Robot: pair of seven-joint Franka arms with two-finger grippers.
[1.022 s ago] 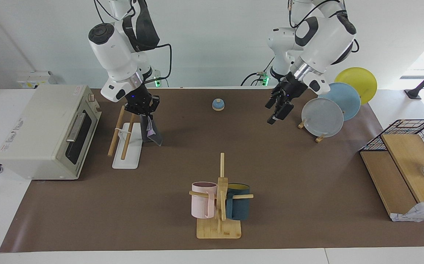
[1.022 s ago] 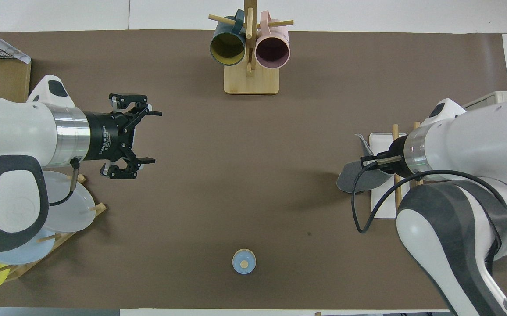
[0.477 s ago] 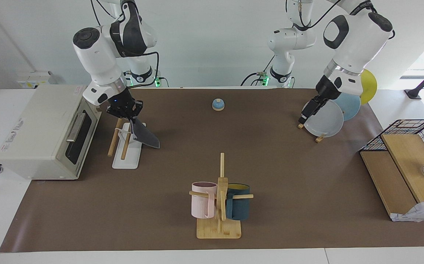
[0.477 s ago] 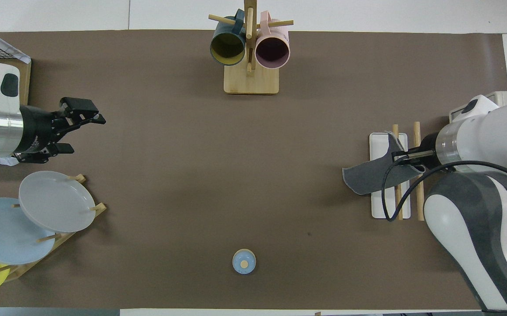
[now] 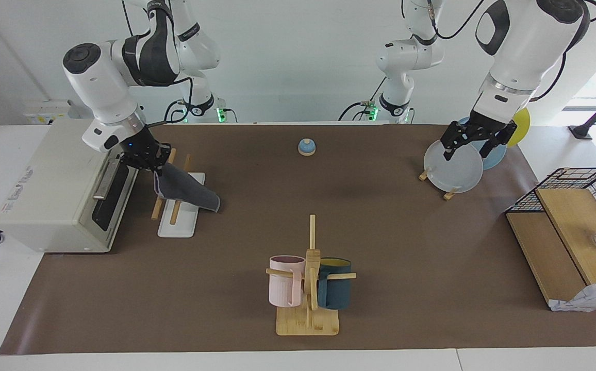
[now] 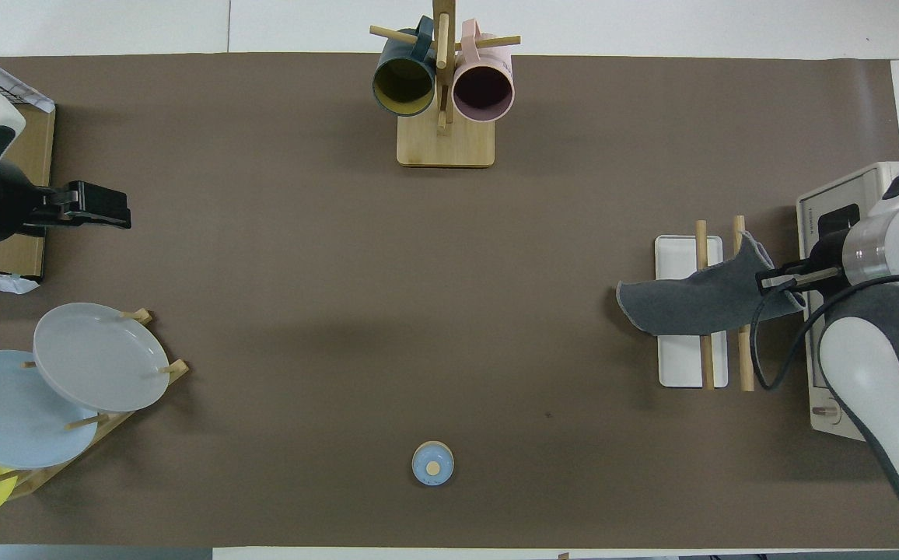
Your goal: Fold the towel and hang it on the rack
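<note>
Table (image 5: 411, 288): we see the brown mat carrying everything; clock directions here follow the facing view.
Oven (image 5: 55, 185): it sits at the 9 o'clock end, just beside the rack.
Rack (image 5: 177, 219): its two wood rods run over the white base, at 10 o'clock of the mat.
Towel (image 5: 187, 188): grey face up, it drapes across both rods, one end hanging past the base toward 3 o'clock.
Right end effector (image 5: 149, 158): clenched on the towel's end, over the gap between rack and oven.
Left end effector (image 5: 476, 138): released, empty, waiting beside the plates at 2 o'clock.
Step in hand: we judge we should lower the held end until both sides hang evenly, then let go.
Change: a second ago the towel hung straight down beside the rack's base; the left arm has pulled back toward 3 o'clock.
</note>
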